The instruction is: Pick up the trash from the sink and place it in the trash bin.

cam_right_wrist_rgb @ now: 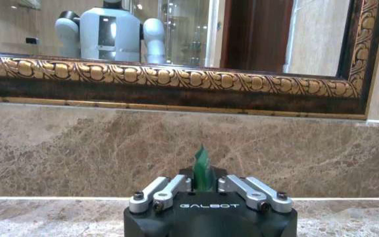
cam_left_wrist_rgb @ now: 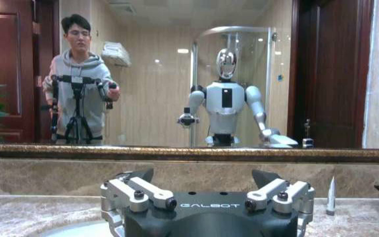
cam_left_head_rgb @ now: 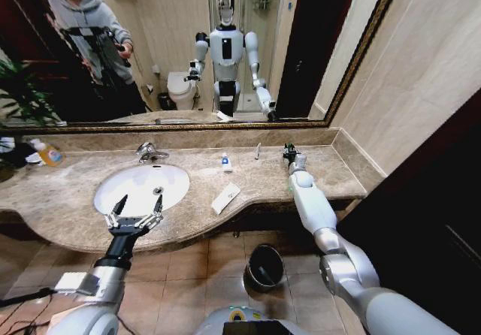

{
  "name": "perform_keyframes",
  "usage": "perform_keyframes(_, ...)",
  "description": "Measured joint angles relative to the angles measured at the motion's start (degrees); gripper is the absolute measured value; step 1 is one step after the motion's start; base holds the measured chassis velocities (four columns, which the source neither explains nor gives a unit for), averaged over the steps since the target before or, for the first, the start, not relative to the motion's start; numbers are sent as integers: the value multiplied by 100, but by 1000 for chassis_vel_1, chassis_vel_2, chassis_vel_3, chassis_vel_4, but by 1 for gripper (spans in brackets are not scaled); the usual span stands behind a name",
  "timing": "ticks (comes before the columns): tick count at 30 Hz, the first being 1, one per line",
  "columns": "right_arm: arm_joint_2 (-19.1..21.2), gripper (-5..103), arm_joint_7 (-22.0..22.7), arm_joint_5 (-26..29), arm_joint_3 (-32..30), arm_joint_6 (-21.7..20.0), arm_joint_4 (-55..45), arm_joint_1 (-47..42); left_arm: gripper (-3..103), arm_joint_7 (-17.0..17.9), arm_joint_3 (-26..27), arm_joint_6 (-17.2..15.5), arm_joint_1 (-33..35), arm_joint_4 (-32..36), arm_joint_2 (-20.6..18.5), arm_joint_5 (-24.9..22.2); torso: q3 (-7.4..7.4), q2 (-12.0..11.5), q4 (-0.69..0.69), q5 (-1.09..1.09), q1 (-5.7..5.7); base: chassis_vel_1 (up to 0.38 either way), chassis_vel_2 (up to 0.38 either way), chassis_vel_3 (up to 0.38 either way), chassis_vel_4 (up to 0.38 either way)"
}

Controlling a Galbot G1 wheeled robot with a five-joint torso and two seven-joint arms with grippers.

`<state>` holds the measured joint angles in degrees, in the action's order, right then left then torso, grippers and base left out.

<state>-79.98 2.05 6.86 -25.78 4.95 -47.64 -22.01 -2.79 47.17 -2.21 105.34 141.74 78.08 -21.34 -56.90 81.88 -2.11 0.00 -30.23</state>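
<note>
My right gripper rests low over the back right of the counter, shut on a crumpled green piece of trash whose pointed tip sticks up between the fingers. On the marble lie a white-blue tube, a thin grey stick and a flat white packet. The white oval sink looks empty. My left gripper hovers open over the sink's front rim, holding nothing. The black trash bin stands on the floor below the counter. The stick also stands out in the left wrist view.
A chrome faucet stands behind the basin. An orange-liquid bottle sits at the far left of the counter by a plant. A framed mirror backs the counter, and a side wall closes its right end.
</note>
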Motion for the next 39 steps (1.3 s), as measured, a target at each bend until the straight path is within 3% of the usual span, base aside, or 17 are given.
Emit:
perform_keyframes(6, 20, 5, 0, -13, 21, -10, -81, -44, 100, 0, 0, 0, 0, 0, 0, 0, 0, 0, 0, 0, 0, 0, 0, 0, 0)
perform_keyframes(17, 188, 5, 19, -10, 102, -161, -572, -354, 100, 0, 0, 0, 0, 0, 0, 0, 0, 0, 0, 1, 0, 0, 0, 0, 0)
perform_keyframes(21, 411, 5, 91, 35, 171, -427, -1354, -711, 100, 0, 0, 0, 0, 0, 0, 0, 0, 0, 1, 1, 0, 0, 0, 0, 0)
perform_keyframes(26, 896, 5, 184, 469, 255, -788, -2759, -1281, 100, -4, -1, 0, 0, 0, -1, 0, 1, 0, 1, 0, 0, 0, 0, 0, 0)
perform_keyframes(31, 1228, 5, 208, 612, 85, -739, -3647, -1994, 100, 2, 1, 0, 0, 0, 0, 0, 1, 0, 0, 0, 0, 0, 0, 0, 0)
perform_keyframes(39, 1424, 5, 232, 681, -267, -551, -4474, -3208, 100, 0, 0, 0, 0, 0, 0, 0, 1, 0, 3, 1, 0, 0, 0, 0, 0)
